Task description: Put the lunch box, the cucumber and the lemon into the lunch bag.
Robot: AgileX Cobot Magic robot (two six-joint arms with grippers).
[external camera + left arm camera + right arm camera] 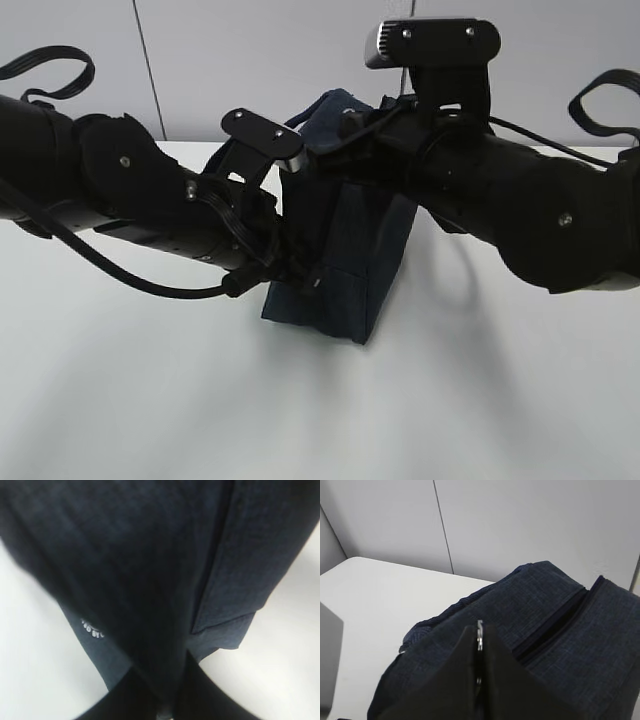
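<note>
In the exterior view the lunch bag (340, 260) stands on the desk (150, 400) and could tip; the left wrist view shows the left end effector (161, 700) closed on its fabric, which might slip; the right wrist view shows the right end effector (479, 652) closed on a metal piece, seemingly the zipper pull (480, 636), which could jam.

The lunch bag (340, 260) stands upright on the bench (150, 400), near the middle of the exterior view, with the wall (250, 60) behind it. The left arm (130, 200) reaches in from the left side and meets the bag at its lower left edge; the left pincer (167, 700) is closed against the fabric there, the bag's side panel filling the space directly ahead of it. The right arm (520, 200) reaches in from the right side and meets the bag at its top. The right pincer (480, 645) sits on the bag's top, closed on a small metal piece (480, 629), with the zipper line (555, 625) running to its right.
</note>
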